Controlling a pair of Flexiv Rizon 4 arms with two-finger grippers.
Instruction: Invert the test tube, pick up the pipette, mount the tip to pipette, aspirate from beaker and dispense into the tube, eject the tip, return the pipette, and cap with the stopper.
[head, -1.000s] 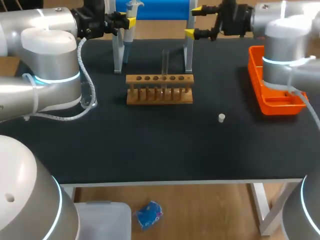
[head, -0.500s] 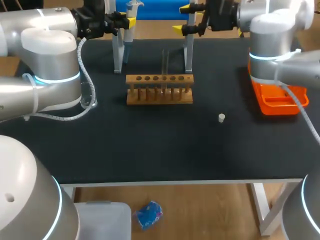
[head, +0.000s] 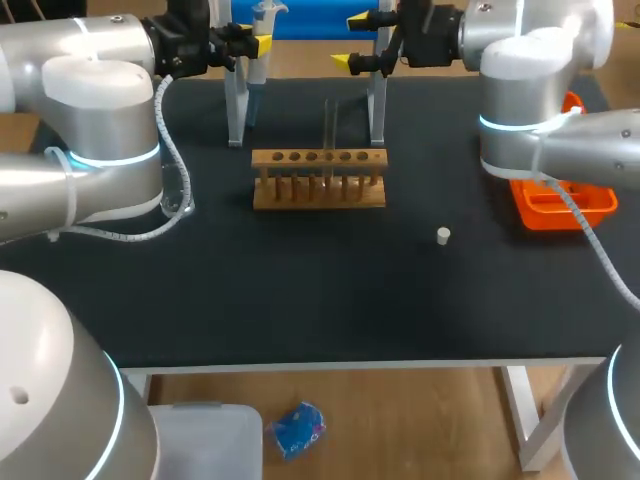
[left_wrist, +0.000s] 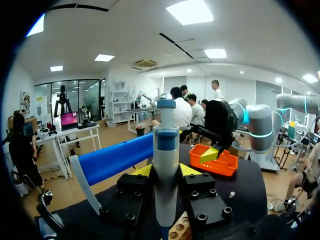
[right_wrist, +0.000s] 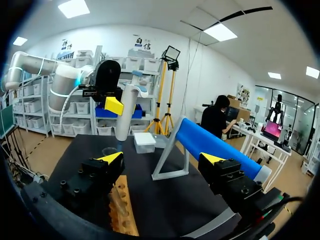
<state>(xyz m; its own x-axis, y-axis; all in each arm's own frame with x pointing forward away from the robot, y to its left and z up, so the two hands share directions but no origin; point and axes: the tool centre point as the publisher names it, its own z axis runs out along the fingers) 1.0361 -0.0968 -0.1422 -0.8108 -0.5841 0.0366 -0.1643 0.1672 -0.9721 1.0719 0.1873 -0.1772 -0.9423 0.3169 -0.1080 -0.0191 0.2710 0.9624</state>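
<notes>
Currently, head view: left gripper (head: 256, 45) sits in the upper left of the frame, closed around the white-bodied pipette with a blue top (head: 258, 62). The pipette hangs upright beside the left grey leg of the pipette stand with the blue top bar (head: 300, 20). Left wrist view confirms this: the pipette (left_wrist: 166, 150) stands upright between the left gripper's (left_wrist: 166, 171) two fingers, with a yellow tip pressed to each side.

Right gripper (head: 351, 40) is at the upper centre of the frame, just beside the stand's right leg, fingers spread wide. Right wrist view: the right gripper (right_wrist: 161, 159) has its yellow tips far apart, with the stand's (right_wrist: 172, 160) grey leg ahead of the gap.

Clear glass test tube (head: 330, 125) stands upright in the wooden rack with a row of holes (head: 318, 182), centre of the frame, below both grippers and apart from them. Small white stopper (head: 443, 236) lies on the black table (head: 300, 290), lower right of the rack, well apart from either gripper. Orange plastic tray (head: 560, 208) is at the right edge, partly behind the right arm.
</notes>
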